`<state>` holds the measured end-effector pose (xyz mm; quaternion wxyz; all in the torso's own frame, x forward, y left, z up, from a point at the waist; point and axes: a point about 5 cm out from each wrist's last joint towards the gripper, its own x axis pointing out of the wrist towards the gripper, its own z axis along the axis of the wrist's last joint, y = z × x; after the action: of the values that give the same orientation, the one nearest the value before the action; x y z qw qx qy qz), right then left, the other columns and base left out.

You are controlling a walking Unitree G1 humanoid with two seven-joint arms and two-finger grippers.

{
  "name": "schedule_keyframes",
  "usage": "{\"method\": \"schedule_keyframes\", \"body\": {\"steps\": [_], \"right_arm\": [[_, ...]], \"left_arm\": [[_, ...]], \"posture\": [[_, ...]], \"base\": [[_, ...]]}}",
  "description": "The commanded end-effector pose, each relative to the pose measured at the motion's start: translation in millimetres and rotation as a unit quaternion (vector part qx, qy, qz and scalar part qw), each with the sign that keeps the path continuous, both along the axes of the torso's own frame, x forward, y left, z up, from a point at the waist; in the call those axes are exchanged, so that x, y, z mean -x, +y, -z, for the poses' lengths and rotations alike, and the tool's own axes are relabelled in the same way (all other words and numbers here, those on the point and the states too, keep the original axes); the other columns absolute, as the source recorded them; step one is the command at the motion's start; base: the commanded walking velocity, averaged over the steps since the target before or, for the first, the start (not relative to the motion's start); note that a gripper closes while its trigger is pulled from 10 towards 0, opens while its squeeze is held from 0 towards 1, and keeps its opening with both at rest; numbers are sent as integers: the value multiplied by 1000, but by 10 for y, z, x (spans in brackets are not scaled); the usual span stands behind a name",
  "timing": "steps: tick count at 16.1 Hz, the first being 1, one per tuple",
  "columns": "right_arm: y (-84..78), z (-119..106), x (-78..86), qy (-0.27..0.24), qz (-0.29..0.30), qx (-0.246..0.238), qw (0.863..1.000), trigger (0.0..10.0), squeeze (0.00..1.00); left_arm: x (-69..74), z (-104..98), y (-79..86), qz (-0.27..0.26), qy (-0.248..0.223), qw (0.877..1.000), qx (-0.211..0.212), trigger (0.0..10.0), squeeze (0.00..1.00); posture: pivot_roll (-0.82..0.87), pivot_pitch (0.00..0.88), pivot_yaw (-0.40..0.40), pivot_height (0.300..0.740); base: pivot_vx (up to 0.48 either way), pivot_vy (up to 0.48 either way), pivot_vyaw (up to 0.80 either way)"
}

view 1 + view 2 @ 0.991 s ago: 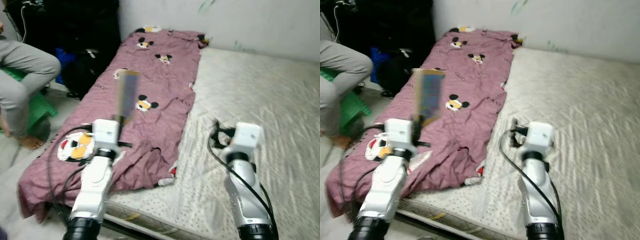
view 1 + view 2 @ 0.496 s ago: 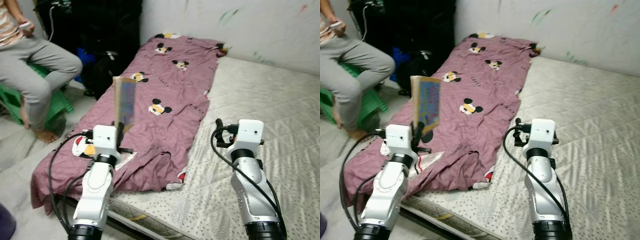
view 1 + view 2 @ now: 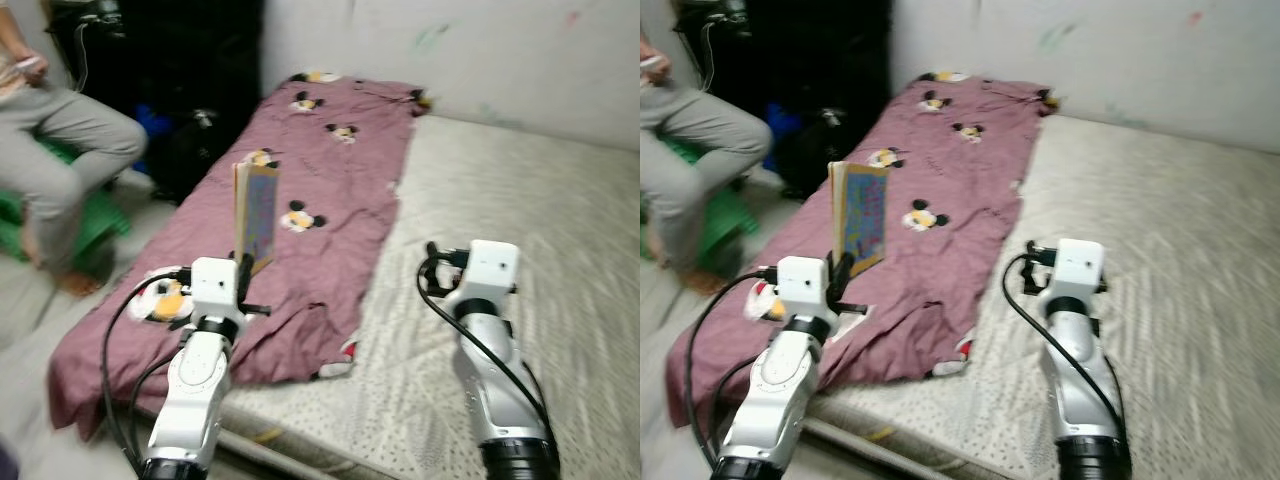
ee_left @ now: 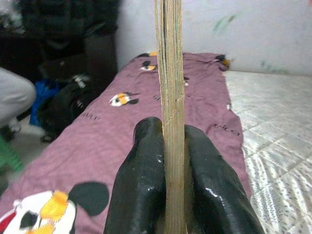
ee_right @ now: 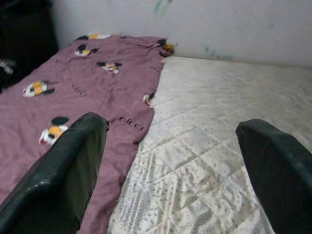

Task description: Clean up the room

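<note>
Writing: too blurred to read on the book's cover; the sheet's small lettering is not legible either.
Book (image 3: 256,215): upright, edge-on, above the sheet.
Left gripper (image 4: 168,161): fingers clenched on the book's lower edge.
Right gripper (image 5: 170,165): fingers spread wide, nothing between them, over the bare mattress (image 3: 520,200) beside the sheet.
Sheet (image 3: 300,170): maroon, cartoon-mouse print, along the mattress's left side.
Person (image 3: 60,150): seated on a green stool (image 3: 100,215) at the left.
Change: camera has shifted; book remains gripped upright.

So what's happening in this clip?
The robot stands at a bed. Its left gripper is shut on a thin book, held upright above the purple cartoon-print blanket. The right gripper is open over the bare mattress. A person sits off to the left.
</note>
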<state>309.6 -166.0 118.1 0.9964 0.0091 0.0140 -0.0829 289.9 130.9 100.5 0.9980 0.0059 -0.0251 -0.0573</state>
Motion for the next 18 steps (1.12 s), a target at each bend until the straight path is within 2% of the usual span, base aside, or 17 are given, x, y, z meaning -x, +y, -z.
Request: {"method": "schedule_keyframes", "body": {"steps": [1, 10, 15, 18], "right_arm": [[-72, 30, -2, 11, 12, 2, 1000, 10000, 0], [-61, 2, -17, 6, 10, 9, 1000, 10000, 0], [-71, -4, -16, 5, 12, 15, 1000, 10000, 0], [-62, -20, -30, 0, 9, 17, 1000, 10000, 0]], "left_arm": [[-33, -126, -52, 7, -26, 1000, -2, 10000, 0], [-49, -123, -175, 23, -23, 999, -3, 10000, 0], [-55, -128, -182, 30, -24, 999, -1, 10000, 0], [-57, -125, -181, 31, -23, 999, 0, 10000, 0]], "posture": [[-118, 10, -4, 740], [-130, 20, -8, 740], [-131, 23, -8, 740], [-132, 23, -8, 740]], "base": [[0, 0, -800], [0, 0, -800], [0, 0, -800], [0, -299, -710]]}}
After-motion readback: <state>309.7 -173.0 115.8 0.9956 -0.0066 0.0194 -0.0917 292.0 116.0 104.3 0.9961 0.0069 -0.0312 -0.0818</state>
